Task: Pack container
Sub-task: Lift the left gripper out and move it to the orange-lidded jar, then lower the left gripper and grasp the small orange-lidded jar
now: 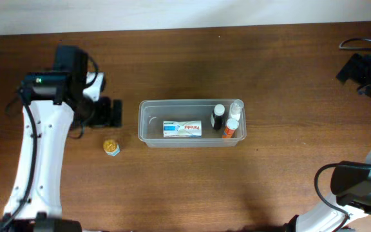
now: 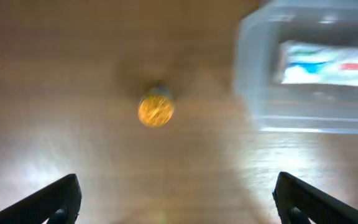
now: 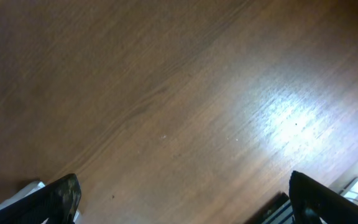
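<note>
The clear container (image 1: 148, 109) lies at the table's middle. It holds a white-and-blue box (image 1: 182, 129), a white-capped black bottle (image 1: 218, 118), an orange bottle (image 1: 230, 128) and a clear bottle (image 1: 236, 107). A small golden cap-like item (image 1: 111, 147) sits on the table left of it. My left gripper (image 1: 113, 113) hovers open and empty high above the table, left of the container. In the blurred left wrist view the golden item (image 2: 156, 109) lies ahead of the open fingers (image 2: 179, 205), with the container (image 2: 260, 93) at upper right. My right gripper (image 3: 188, 202) is open over bare wood.
The right arm's end (image 1: 354, 67) sits at the far right edge with cables beside it. The wooden table (image 1: 269, 187) stretches all around the container. A table edge and a white object show at the lower right of the right wrist view (image 3: 353, 186).
</note>
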`<state>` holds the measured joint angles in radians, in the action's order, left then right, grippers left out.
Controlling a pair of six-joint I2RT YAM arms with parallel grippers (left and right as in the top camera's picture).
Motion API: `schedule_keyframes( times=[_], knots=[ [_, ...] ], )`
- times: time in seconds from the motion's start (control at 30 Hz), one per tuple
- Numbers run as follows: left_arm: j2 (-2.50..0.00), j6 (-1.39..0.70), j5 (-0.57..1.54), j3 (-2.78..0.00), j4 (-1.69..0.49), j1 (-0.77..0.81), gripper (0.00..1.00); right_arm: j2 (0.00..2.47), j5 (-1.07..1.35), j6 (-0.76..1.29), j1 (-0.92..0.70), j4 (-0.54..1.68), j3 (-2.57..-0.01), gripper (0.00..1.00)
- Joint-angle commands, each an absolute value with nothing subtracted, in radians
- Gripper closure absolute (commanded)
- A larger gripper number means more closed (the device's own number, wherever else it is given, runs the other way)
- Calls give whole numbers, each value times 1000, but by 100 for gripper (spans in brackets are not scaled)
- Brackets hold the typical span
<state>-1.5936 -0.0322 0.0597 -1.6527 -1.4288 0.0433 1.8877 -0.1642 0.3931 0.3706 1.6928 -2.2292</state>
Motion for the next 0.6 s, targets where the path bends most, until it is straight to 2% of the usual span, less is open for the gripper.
schedule_keyframes(
  times=[0.0, 0.4, 0.57],
  knots=[
    [-1606, -120, 67, -1463, -1378, -35, 1, 1870, -169, 401, 374, 1695, -2243, 2],
    [-1617, -195, 76, -1084, -971, -51, 1, 1870, -169, 401, 374, 1695, -2243, 2],
    [-1695, -194, 89, -1052, -897, -51, 1, 1870, -169, 401, 374, 1695, -2243, 2]
  ],
)
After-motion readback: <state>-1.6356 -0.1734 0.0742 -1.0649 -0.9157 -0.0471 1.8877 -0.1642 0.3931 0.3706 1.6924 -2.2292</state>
